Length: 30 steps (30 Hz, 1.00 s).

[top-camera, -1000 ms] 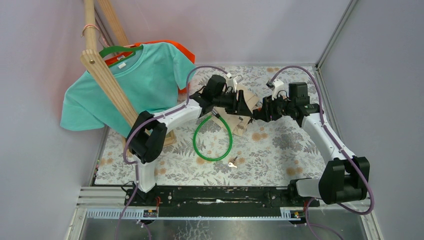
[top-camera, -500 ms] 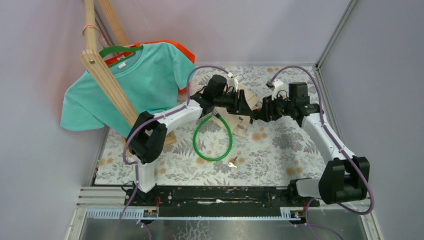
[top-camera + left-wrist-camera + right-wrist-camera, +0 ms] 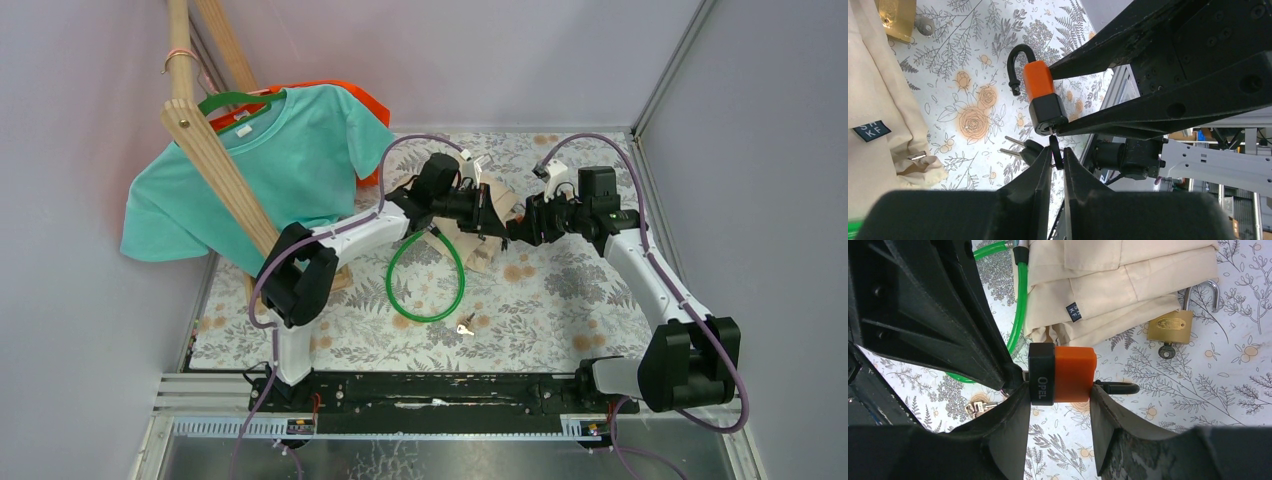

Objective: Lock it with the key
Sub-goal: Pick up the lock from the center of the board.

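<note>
My right gripper (image 3: 1055, 392) is shut on an orange and black padlock (image 3: 1063, 373) and holds it in the air; its black shackle (image 3: 1115, 387) is swung open. The padlock also shows in the left wrist view (image 3: 1043, 100). My left gripper (image 3: 1057, 159) is shut on the black head of a key (image 3: 1055, 152) set in the padlock's base. Two spare keys (image 3: 1020, 147) hang beside it on the ring. In the top view both grippers meet above the mat, the left (image 3: 492, 218) against the right (image 3: 515, 230).
A brass padlock with a key (image 3: 1170, 327) lies by a folded beige cloth (image 3: 1118, 285). A green cable loop (image 3: 425, 278) and a small loose key (image 3: 465, 326) lie on the floral mat. A wooden rack with a teal shirt (image 3: 270, 170) stands at left.
My left gripper has shifted slightly, both still joined at the padlock. The left has closed on the key; the right's hold is unchanged.
</note>
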### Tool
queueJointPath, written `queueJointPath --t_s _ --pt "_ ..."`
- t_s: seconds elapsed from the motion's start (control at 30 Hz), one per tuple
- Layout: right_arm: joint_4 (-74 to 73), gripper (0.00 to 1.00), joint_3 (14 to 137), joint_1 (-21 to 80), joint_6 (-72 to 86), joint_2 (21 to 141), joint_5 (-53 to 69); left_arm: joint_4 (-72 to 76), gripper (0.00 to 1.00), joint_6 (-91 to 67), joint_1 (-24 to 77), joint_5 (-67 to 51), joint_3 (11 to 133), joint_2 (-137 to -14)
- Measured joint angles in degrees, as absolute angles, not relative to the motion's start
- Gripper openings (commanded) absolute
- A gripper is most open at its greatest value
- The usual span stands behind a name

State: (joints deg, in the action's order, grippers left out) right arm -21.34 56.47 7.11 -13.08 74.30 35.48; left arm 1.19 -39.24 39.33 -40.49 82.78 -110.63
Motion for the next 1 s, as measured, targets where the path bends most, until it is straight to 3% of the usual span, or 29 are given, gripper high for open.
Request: queueJointPath --t_s 0.17,0.47,0.73,1.0 --pt "-21.28 0.04 55.92 7.11 -13.28 74.08 35.05 0.78 0.00 -39.48 39.33 -40.49 82.81 -110.91" --pt "-21.15 0.51 55.90 7.11 -13.26 73.95 35.16 1.48 0.00 -39.29 38.46 -41.63 82.56 -110.91" --pt "-21.32 0.79 55.90 7.18 -14.22 71.70 38.61 3.01 0.00 -36.07 36.16 -44.58 78.19 -108.33" --pt "-22.79 0.84 55.99 7.18 -18.31 70.43 43.48 3.14 0.00 -33.63 34.30 -48.51 76.64 -105.75"
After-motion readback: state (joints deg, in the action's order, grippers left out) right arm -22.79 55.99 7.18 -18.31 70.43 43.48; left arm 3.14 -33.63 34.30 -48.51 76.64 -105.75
